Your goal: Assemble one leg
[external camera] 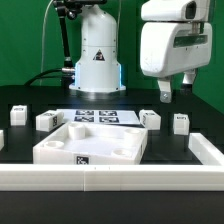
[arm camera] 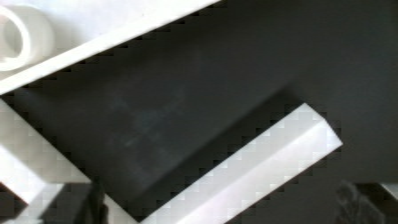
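Several small white legs with black-and-white tags stand on the black table: three at the exterior view's left [external camera: 17, 113] [external camera: 45, 120] and two at its right [external camera: 150, 119] [external camera: 181, 123]. The large white square panel [external camera: 60, 150] lies at the front centre. My gripper [external camera: 176, 88] hangs open and empty above the right side, over the right rim wall, in front of the rightmost leg, well clear of it. In the wrist view the gripper [arm camera: 205, 215] shows only blurred dark fingertips [arm camera: 45, 205] at the picture's corners, with black table between them. No leg shows in the wrist view.
The marker board [external camera: 95, 117] lies behind the panel, before the robot base [external camera: 97, 60]. A white rim wall runs along the front [external camera: 110, 178] and right [external camera: 205, 150]. In the wrist view a white wall bar [arm camera: 249, 160] crosses diagonally under the gripper.
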`<state>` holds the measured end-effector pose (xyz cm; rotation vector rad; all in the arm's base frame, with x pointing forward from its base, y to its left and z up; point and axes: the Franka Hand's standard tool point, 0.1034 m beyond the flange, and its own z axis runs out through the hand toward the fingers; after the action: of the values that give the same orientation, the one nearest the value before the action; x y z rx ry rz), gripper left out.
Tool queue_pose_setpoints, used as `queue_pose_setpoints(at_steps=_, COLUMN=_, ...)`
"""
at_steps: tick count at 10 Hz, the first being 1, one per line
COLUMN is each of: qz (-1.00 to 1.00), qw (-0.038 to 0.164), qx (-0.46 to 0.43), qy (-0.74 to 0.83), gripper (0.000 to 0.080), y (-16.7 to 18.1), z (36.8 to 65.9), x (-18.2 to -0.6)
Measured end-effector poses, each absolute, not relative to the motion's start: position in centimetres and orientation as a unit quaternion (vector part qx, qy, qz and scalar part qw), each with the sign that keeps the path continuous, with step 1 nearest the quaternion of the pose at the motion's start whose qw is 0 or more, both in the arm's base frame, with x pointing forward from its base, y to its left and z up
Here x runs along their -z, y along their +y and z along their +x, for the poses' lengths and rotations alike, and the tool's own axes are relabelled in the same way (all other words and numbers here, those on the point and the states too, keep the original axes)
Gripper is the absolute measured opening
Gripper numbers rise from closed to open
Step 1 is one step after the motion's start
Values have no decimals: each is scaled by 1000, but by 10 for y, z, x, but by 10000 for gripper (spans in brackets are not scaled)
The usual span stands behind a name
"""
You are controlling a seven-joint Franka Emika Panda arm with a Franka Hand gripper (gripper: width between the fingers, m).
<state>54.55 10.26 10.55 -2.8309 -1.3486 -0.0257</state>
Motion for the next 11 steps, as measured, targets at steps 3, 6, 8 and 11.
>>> queue_pose_setpoints(at_steps=3, qz=-903, qw=3, qx=8, qy=-430, gripper=650, y=103, z=545, x=-105)
queue_pose_setpoints(at_steps=6, qz=-880, qw=1, qx=17, qy=-475, gripper=650, y=99, z=534, x=-93)
queue_pose_setpoints(at_steps=8, qz=-846, qw=4, qx=9, qy=-533, gripper=650, y=83, z=516, x=-77)
queue_pose_setpoints(at_steps=11, qz=-834, qw=5, qx=5, qy=-551, gripper=650, y=43, z=504, x=-65)
